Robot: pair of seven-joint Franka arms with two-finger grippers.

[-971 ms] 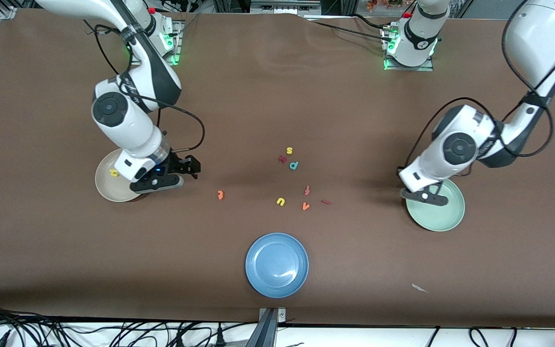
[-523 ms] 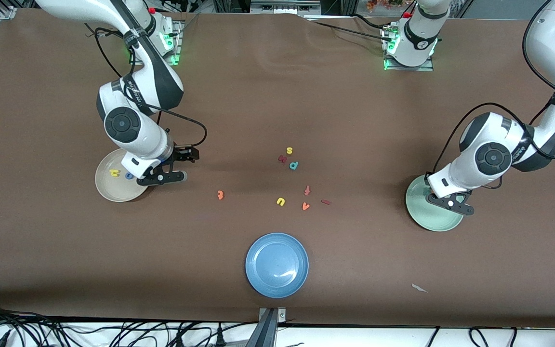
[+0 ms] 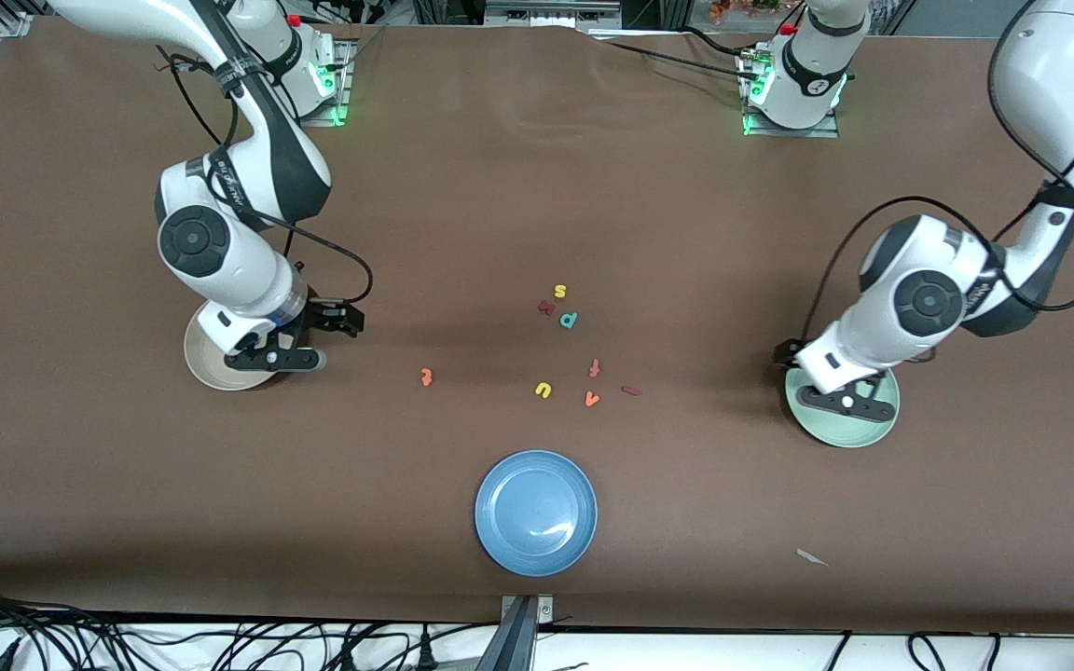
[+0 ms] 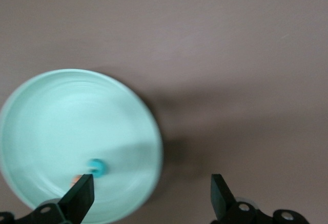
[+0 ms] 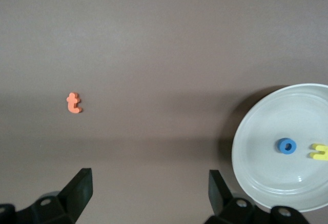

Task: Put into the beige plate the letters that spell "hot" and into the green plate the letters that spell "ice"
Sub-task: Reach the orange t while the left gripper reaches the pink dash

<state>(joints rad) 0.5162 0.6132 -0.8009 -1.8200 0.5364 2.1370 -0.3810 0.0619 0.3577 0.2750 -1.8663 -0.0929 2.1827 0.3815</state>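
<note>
Left tool [image 4: 148, 198], fingers wide and empty, hangs over the mint green plate [image 4: 61, 116] holding a teal c [image 4: 96, 167]. Right tool [image 5: 148, 196], wide and empty, is over the beige plate [image 5: 256, 131]'s edge.

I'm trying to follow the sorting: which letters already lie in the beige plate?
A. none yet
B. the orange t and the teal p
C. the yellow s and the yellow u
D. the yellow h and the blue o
D: the right wrist view shows the blue o and the yellow h inside the beige plate; the orange t is on the table.
</note>
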